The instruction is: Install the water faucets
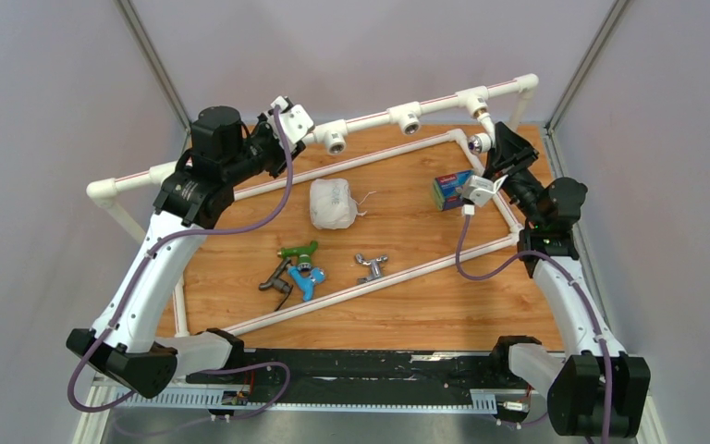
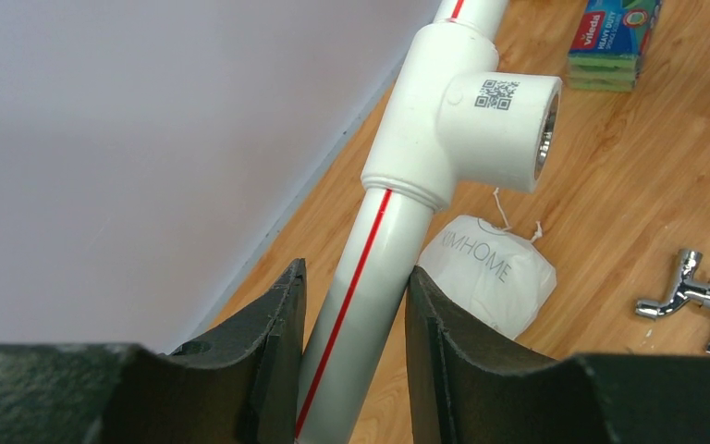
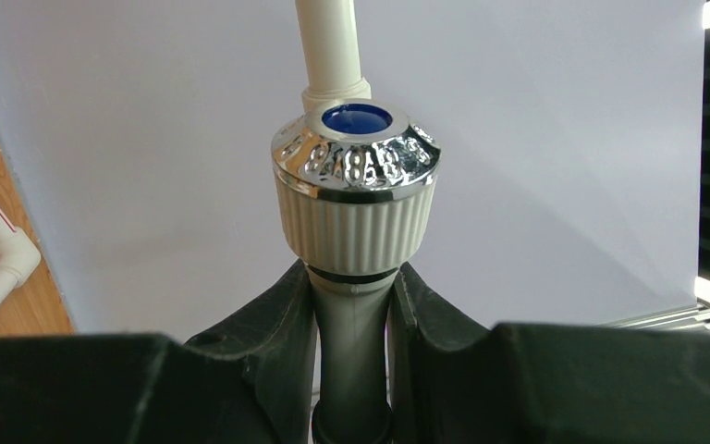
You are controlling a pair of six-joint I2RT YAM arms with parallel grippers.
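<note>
Left hand (image 2: 356,273) clamped on the white pipe (image 2: 379,240). Right hand (image 3: 351,273) pinches the white faucet (image 3: 356,217), right of and beyond the bag (image 1: 333,203). Its long axis is across the fingers, knob pointing toward the wrist camera. Bag closed, contents unseen. Green (image 1: 298,250), blue (image 1: 311,279), grey (image 1: 275,279) and chrome (image 1: 371,266) faucets lie on the bench (image 1: 407,305), nearer than the bag.

This looks like a robot test lab. Plain pale walls (image 1: 46,111) and metal posts (image 1: 154,60) box in a wooden desk (image 1: 407,305). Two robot arms (image 1: 139,277) are bolted on.
</note>
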